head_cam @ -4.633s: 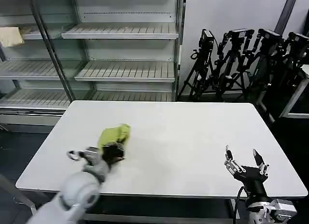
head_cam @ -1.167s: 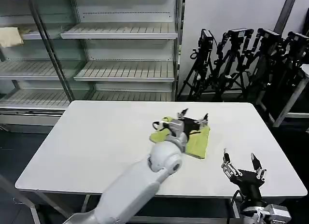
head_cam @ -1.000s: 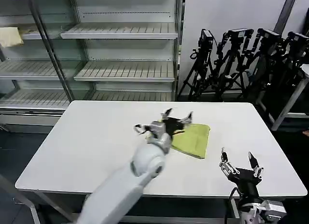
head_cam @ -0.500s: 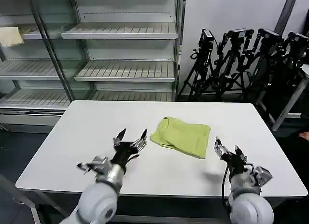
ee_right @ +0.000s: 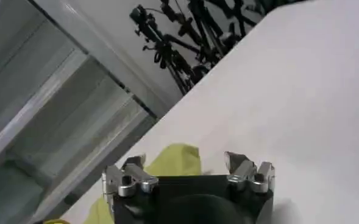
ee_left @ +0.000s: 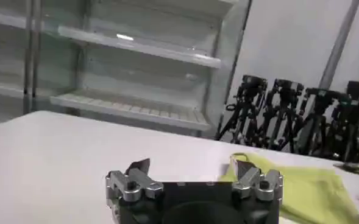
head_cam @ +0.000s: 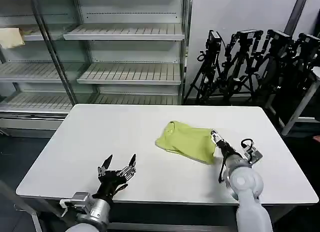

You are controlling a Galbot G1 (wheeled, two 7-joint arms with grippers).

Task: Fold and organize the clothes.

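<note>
Folded lime T-shirt (head_cam: pixel 187 142) mid-table, right of centre. Right gripper (head_cam: pixel 216 138) at its right edge, jaws apart. Left gripper (head_cam: pixel 118 166) parked near front edge, splayed. Best pinch both layers squarely.

arms: glossy white-grey shells, rounded joints | hands: black bodies, silver screwed knuckles | black cables
</note>
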